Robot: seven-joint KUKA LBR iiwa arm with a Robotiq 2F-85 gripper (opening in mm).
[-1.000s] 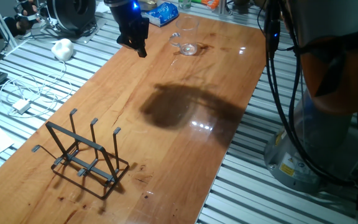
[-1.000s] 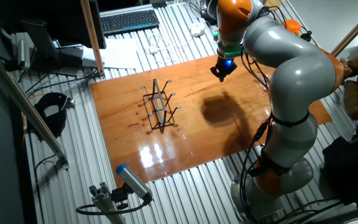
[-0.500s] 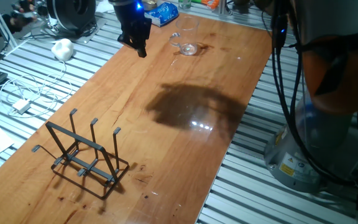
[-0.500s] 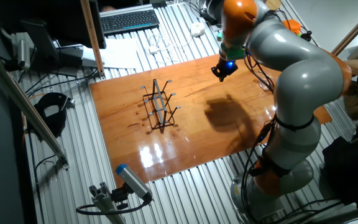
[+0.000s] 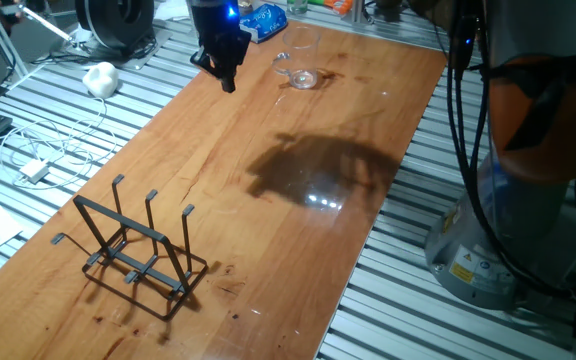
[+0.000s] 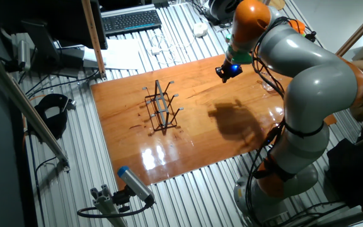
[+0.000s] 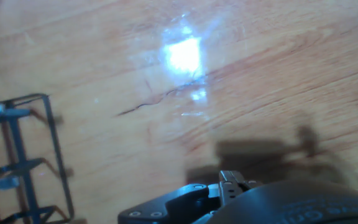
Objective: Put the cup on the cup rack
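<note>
One fixed view, end effector (image 5: pixel 227 80) turned in place, finger gap unclear, cup rack (image 5: pixel 133 250) unmoved.

white charger (image 5: pixel 36 171) and keyboard (image 6: pixel 131 21) beside the table (image 5: pixel 268 230).

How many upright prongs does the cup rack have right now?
6. On the cup rack, the prongs stand in two rows, three on each side. None looks hidden.
</note>
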